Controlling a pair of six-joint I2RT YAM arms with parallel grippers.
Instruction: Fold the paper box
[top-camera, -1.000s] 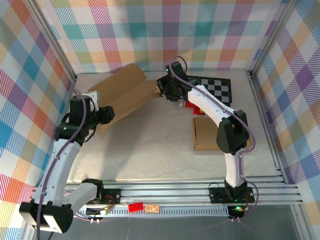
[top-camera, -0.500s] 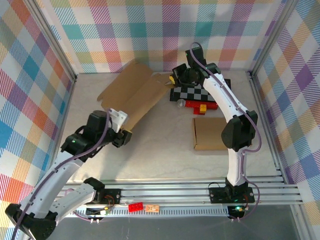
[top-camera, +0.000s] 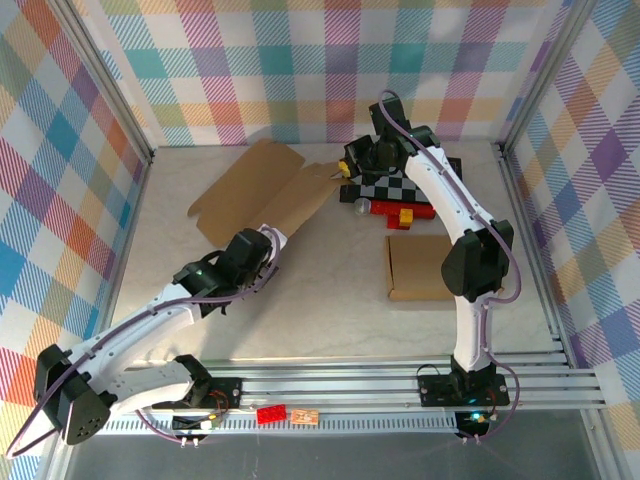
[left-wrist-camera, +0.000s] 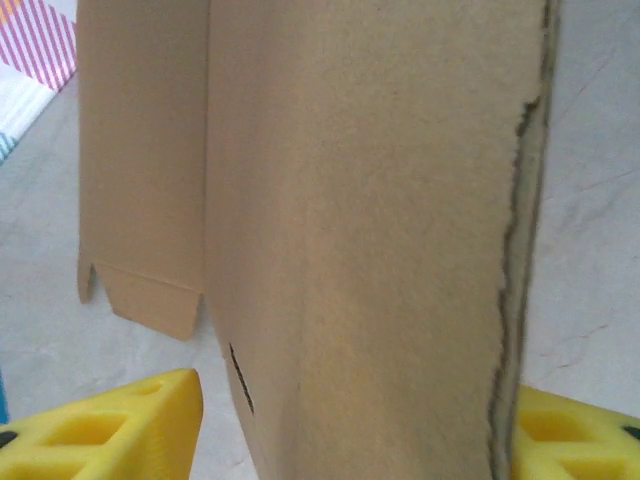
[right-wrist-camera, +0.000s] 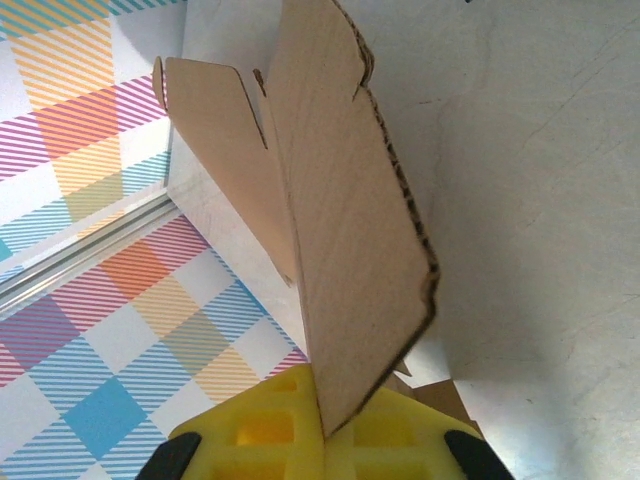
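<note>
I can read no text, label, brand or number anywhere from my station. The paper box (left-wrist-camera: 350, 200) carries one short dark stroke (left-wrist-camera: 240, 378) near its lower fold, too small to read as a letter or digit.

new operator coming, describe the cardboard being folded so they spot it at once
On the table's back left, below the plaid rear wall, sits the paper box: a large opened-out brown sheet set slantwise. Unlike the smaller squarish cardboard beside the right arm, it has notched flaps, and the right gripper is shut on its edge.
</note>
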